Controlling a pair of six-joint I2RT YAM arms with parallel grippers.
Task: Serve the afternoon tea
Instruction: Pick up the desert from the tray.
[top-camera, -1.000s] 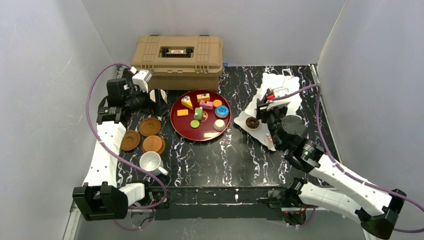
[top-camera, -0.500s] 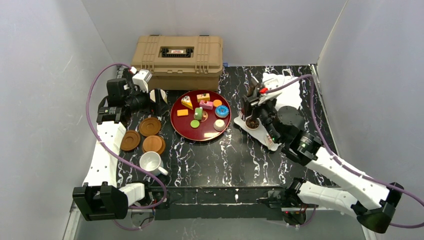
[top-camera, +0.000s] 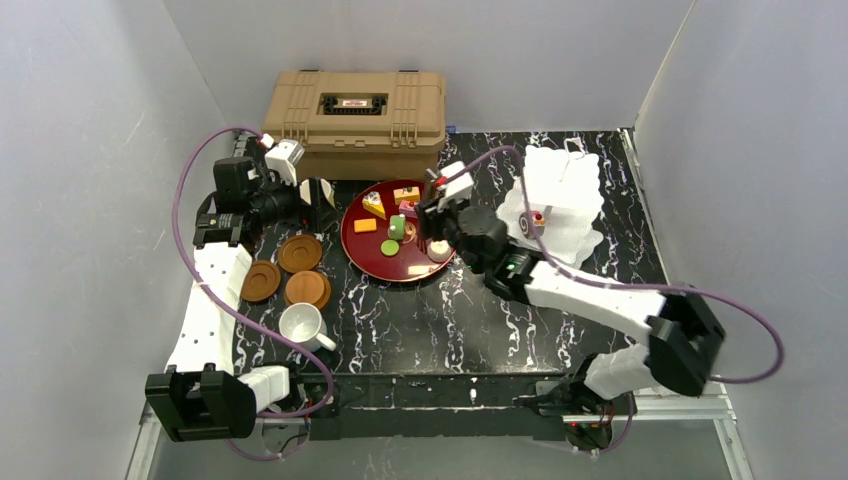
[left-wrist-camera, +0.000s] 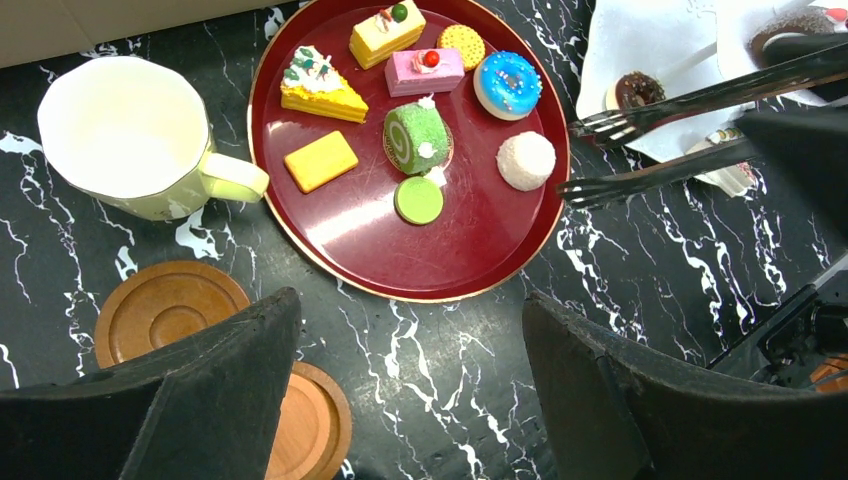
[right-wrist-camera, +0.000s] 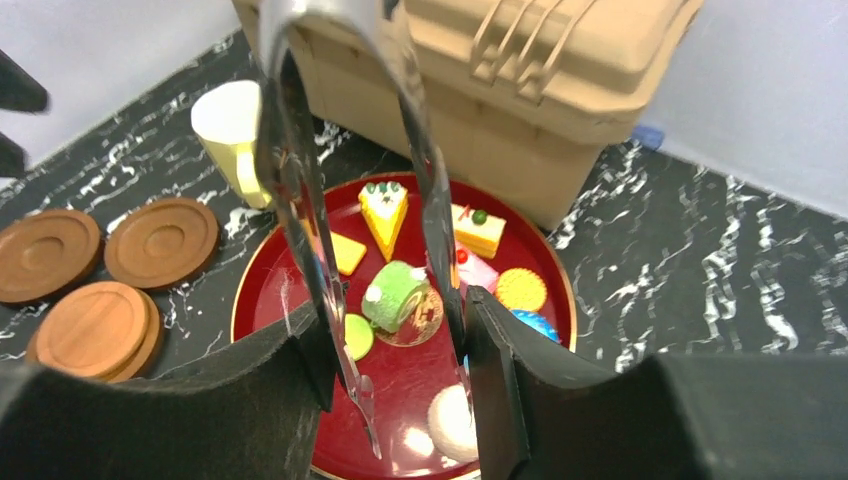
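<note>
Toy cakes lie on the dark-red tray (top-camera: 362, 252): a green roll (right-wrist-camera: 397, 295), a white ball cake (right-wrist-camera: 452, 420), a blue doughnut (left-wrist-camera: 508, 83) and several others. My right gripper (right-wrist-camera: 393, 330) hovers over the tray, shut on shiny tongs (right-wrist-camera: 300, 200) whose tips straddle the spot between roll and ball cake. The white tiered stand (top-camera: 565, 185) at the right carries a chocolate doughnut (left-wrist-camera: 632, 90). My left gripper (left-wrist-camera: 408, 310) hangs open and empty over the table by the saucers (top-camera: 300, 252). A pale-yellow mug (left-wrist-camera: 125, 135) stands left of the tray, a white mug (top-camera: 300, 325) nearer the front.
A tan plastic case (top-camera: 355, 110) stands at the back, just behind the tray. Three brown saucers cluster at the left between the two mugs. Grey walls close in on both sides. My right arm reaches across the table from the right front.
My right arm swung left from the stand to over the red tray, tongs still in its grip. The back of the stand now shows more fully. The left arm has not moved.
</note>
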